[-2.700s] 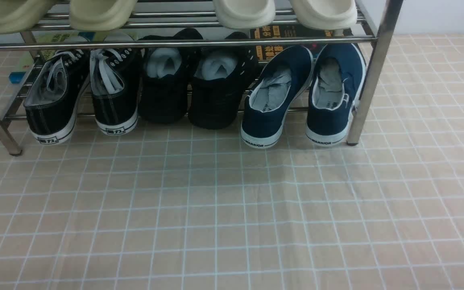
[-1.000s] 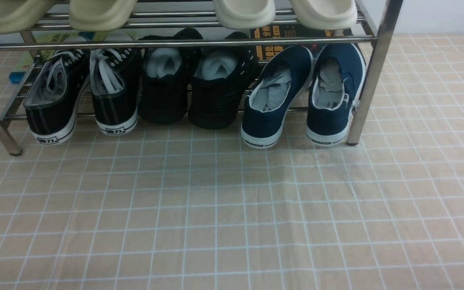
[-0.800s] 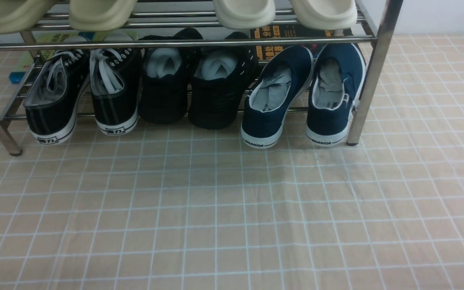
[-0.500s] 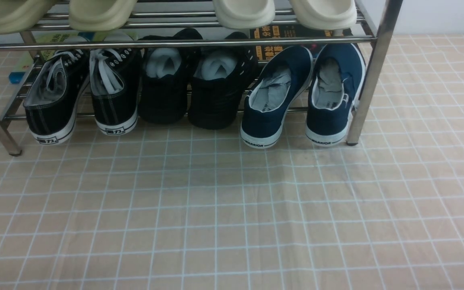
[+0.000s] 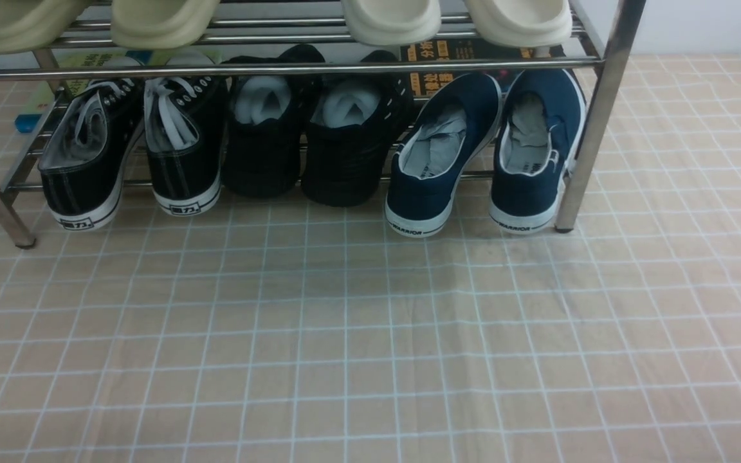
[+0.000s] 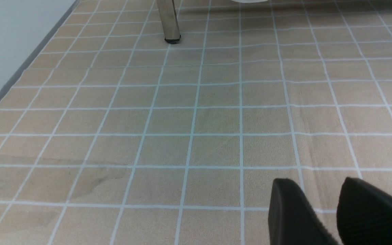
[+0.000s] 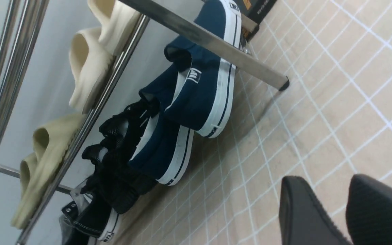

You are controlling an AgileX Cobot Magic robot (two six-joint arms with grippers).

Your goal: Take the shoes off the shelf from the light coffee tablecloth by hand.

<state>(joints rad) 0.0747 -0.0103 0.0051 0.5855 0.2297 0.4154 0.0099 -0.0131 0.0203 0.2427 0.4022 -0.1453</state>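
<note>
The navy slip-on shoes stand heels out at the right end of the chrome shelf's [image 5: 280, 67] lower tier, one [image 5: 431, 167] left of the other [image 5: 534, 154], next to the right front leg. They rest above the light coffee tablecloth [image 5: 370, 334]. The right wrist view shows both shoes [image 7: 199, 92] from the side. My right gripper [image 7: 322, 180] is open and empty over the cloth, well short of them. My left gripper [image 6: 315, 182] is open and empty over bare cloth, with a shelf leg [image 6: 168, 20] far ahead. Neither gripper shows in the front view.
Black lace-up sneakers [image 5: 132, 154] and black knit shoes [image 5: 306, 141] fill the rest of the lower tier. Cream slippers [image 5: 390, 22] and greenish slippers [image 5: 87, 22] sit on the upper tier. A dark box [image 5: 435, 64] lies behind. The cloth's edge [image 6: 12, 78] shows in the left wrist view.
</note>
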